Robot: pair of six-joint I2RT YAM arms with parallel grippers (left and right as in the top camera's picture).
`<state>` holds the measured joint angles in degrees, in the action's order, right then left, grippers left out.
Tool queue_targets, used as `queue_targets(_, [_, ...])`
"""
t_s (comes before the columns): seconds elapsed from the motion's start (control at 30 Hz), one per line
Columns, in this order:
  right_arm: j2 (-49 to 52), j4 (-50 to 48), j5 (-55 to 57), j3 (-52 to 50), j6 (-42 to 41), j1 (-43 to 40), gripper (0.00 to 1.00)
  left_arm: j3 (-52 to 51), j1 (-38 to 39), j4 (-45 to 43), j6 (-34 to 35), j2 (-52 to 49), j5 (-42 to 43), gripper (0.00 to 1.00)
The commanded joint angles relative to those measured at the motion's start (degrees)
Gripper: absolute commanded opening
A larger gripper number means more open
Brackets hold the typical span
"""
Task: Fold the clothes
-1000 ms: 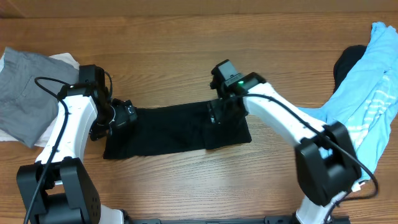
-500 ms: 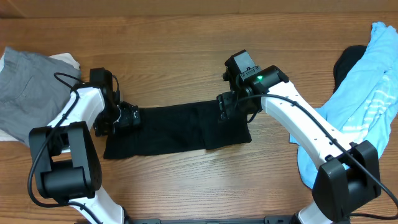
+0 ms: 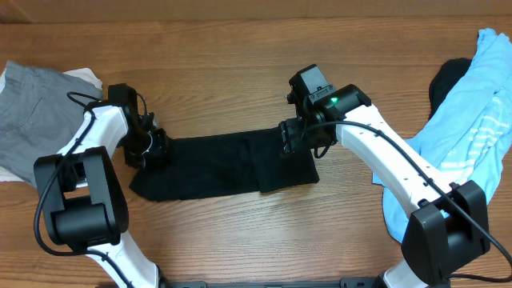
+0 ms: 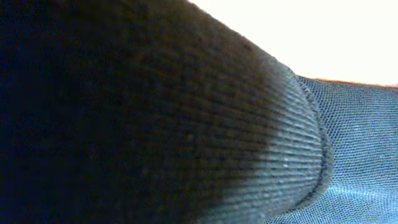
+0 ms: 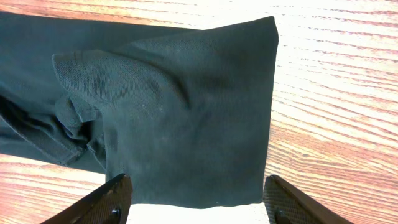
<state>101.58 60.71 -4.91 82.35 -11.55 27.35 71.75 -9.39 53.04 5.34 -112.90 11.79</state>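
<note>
Black shirt (image 3: 224,164) work looks about halfway done. The garment lies as a long narrow band across the middle of the table (image 3: 240,56), and its right end is already turned over into a shorter flap. By my judgement the band has yet to be brought down to a compact packet, and the light blue striped shirt (image 3: 472,120) has not been folded at all.

The left gripper (image 3: 152,148) has its jaws closed tight at the band's upper left corner. Its wrist view shows only dark knit and a ribbed hem (image 4: 311,155) pressed right up to the lens, so I take it to be pinching that corner.

The right gripper (image 5: 199,205) stands with its fingers (image 5: 115,198) spread fairly wide, one to each side of the flap's near edge. It holds nothing, and the tips are raised clear of the cloth. From overhead it sits at the band's upper right end.

Farther out, the blue shirt is sprawled along the table's right edge over a dark garment (image 3: 448,80). A grey garment (image 3: 32,120) rests on a white cloth (image 3: 80,78) at the left edge.
</note>
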Motion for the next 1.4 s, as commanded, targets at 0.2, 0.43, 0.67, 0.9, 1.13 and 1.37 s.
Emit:
queue_targets(0.2, [-0.4, 1.0, 8.9, 1.0, -4.0, -2.4, 0.72, 15.5, -2.8, 16.2, 2.3, -2.5, -7.5, 0.04])
queue_targets(0.43, [-0.4, 3.2, 8.9, 1.0, -1.8, -10.6, 0.71, 30.8, -4.6, 27.2, 5.6, -2.1, -12.5, 0.04])
queue_targets(0.67, [-0.4, 3.9, 8.7, 0.9, -0.4, -12.7, 0.71, 34.5, 3.4, 34.3, 10.7, -2.1, -3.1, 0.04])
queue_targets(0.9, [-0.4, 5.6, 8.7, 0.9, -0.4, -12.7, 0.71, 34.5, 20.5, 29.3, 17.0, -2.2, -5.1, 0.08])
queue_targets(1.13, [-0.4, 5.9, 8.7, 0.9, -0.4, -12.7, 0.71, 34.5, 31.0, 24.1, 24.3, -2.2, -10.7, 0.13])
queue_targets(1.37, [-0.4, 5.8, 7.0, 0.9, -0.4, -12.6, 0.71, 34.5, 32.3, 23.3, 26.6, -2.2, -10.6, 0.13])
